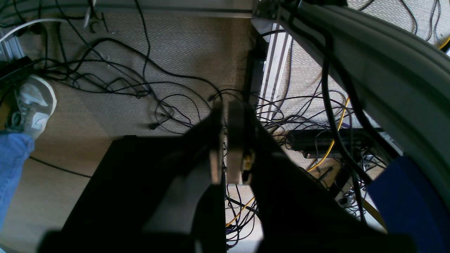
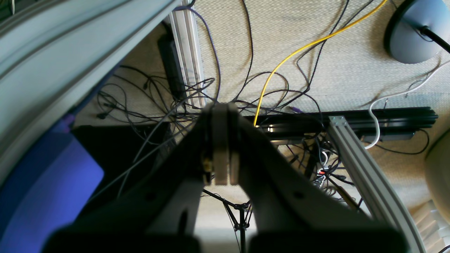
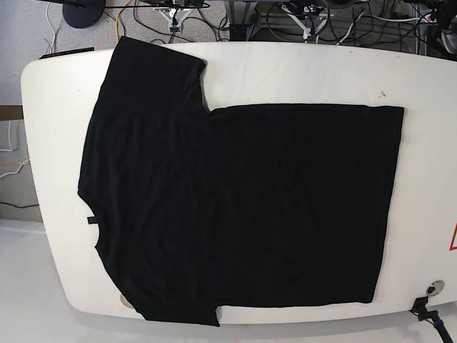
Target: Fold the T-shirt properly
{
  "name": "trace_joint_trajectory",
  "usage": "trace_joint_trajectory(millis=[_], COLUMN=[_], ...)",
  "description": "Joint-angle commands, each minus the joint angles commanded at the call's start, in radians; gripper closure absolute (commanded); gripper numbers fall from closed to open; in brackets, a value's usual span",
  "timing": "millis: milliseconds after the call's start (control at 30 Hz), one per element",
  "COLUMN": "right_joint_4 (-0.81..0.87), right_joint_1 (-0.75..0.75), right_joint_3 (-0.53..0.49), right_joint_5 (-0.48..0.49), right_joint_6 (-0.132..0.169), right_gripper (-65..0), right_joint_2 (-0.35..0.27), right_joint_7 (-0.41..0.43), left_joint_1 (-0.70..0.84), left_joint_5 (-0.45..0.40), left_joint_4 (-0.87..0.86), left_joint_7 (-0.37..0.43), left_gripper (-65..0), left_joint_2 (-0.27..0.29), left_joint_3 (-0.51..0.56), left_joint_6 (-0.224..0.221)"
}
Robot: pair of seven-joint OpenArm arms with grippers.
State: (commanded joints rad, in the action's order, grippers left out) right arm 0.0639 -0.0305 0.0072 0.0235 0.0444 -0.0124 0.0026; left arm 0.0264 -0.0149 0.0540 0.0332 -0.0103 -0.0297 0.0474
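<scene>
Black cables strewn over floor (image 1: pixel 168 52) below both wrists. Left gripper (image 1: pixel 226 167) and right gripper (image 2: pixel 225 168): fingers together. On white worktop (image 3: pixel 428 157): black T-shirt (image 3: pixel 243 200), spread flat, sleeves out, neckline toward base view's left.

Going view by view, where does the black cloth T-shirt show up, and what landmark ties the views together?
Base: the plain black cloth T-shirt lies spread on the white table, sleeves at the view's left.
Left wrist: no T-shirt I can identify; floor and cables show.
Right wrist: none identifiable either.
Shared landmark: tangled black cables, beyond the table's far edge in the base view.
</scene>
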Motion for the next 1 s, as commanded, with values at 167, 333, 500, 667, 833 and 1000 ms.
trace_joint_trajectory(millis=[167,333,500,667,833,1000], right_joint_4=[0.003,0.012,0.008,0.011,0.009,0.004], right_joint_1=[-0.003,-0.015,0.003,0.003,0.002,0.001], right_joint_3=[0.000,-0.002,0.000,0.003,-0.001,0.001], right_joint_5=[-0.005,-0.004,0.001,-0.004,0.001,-0.002], right_joint_6=[0.001,0.003,0.019,0.017,0.018,0.020], right_gripper=[0.0,0.0,0.0,0.0,0.0,0.0], right_joint_2=[-0.001,-0.003,-0.002,-0.003,-0.003,-0.002], right_joint_7=[0.000,0.000,0.006,0.007,0.007,0.006], left_joint_1=[0.000,0.017,0.005,0.006,0.009,0.009], left_joint_5=[0.006,0.001,0.022,0.020,0.016,0.021], left_joint_4=[0.001,0.050,0.015,0.013,0.016,0.014], left_joint_7=[-0.006,-0.019,-0.019,-0.011,-0.001,0.003], left_gripper=[0.0,-0.4,-0.8,-0.1,0.0,0.0], left_joint_2=[-0.007,-0.026,-0.019,-0.019,-0.020,-0.020], left_joint_3=[-0.002,0.004,0.000,0.000,-0.001,-0.004], left_joint_6=[0.000,0.004,0.005,0.003,0.004,0.006])
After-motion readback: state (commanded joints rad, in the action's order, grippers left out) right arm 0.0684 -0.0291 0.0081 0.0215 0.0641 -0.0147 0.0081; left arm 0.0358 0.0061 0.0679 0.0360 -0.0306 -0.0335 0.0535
